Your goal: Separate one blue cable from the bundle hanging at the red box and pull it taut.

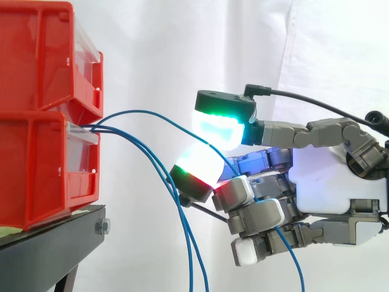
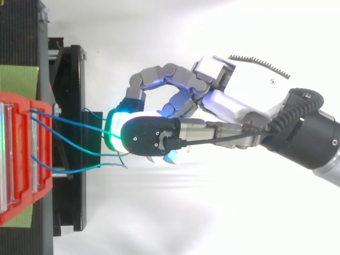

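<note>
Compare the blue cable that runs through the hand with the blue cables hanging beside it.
The cable in the hand arcs high from the lower red bin across to the hand; the hanging cables drop steeply beside the black stand. The cable in the hand runs through curled fingers, its tail emerging below them; the hanging cables fall outside them, past the lower fingertip. All are thin, blue, and leave the same bin.
</note>
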You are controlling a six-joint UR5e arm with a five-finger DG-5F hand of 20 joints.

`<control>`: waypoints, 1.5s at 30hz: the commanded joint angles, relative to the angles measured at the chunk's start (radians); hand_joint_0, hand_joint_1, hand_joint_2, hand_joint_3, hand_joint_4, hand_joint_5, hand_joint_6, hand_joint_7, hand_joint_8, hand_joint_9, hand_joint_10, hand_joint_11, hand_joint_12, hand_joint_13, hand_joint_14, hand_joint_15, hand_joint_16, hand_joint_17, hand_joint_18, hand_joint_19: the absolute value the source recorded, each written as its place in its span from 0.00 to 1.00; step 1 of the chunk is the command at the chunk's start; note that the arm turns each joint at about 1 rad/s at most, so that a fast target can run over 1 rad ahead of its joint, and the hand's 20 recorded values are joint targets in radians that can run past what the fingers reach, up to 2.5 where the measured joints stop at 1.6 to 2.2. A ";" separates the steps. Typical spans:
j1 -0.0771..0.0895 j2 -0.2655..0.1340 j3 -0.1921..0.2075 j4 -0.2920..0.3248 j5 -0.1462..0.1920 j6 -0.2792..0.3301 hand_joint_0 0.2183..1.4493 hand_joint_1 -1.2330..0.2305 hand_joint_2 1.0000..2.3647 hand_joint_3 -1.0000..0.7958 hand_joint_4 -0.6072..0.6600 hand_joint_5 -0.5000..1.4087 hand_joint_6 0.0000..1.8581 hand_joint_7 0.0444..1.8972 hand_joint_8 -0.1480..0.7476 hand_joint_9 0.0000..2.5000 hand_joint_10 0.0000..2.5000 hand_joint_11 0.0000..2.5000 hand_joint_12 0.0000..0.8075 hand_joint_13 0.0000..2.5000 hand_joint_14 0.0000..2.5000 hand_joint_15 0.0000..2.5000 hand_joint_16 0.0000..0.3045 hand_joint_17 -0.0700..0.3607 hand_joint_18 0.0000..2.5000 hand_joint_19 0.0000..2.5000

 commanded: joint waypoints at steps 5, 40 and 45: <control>0.001 0.000 0.000 0.000 0.000 0.000 0.28 0.52 0.00 0.29 0.63 0.16 0.45 0.57 0.55 0.47 0.01 0.53 0.40 0.52 0.00 0.61 0.14 0.39 0.34 0.29; 0.001 0.000 0.000 0.002 0.003 -0.002 0.32 0.45 0.01 0.49 0.57 0.15 0.46 0.60 0.57 0.49 0.01 0.53 0.43 0.53 0.00 0.61 0.15 0.40 0.35 0.30; 0.002 -0.002 0.000 0.003 0.004 -0.002 0.33 0.39 0.01 0.58 0.56 0.16 0.47 0.59 0.59 0.50 0.00 0.54 0.47 0.54 0.00 0.61 0.15 0.41 0.37 0.28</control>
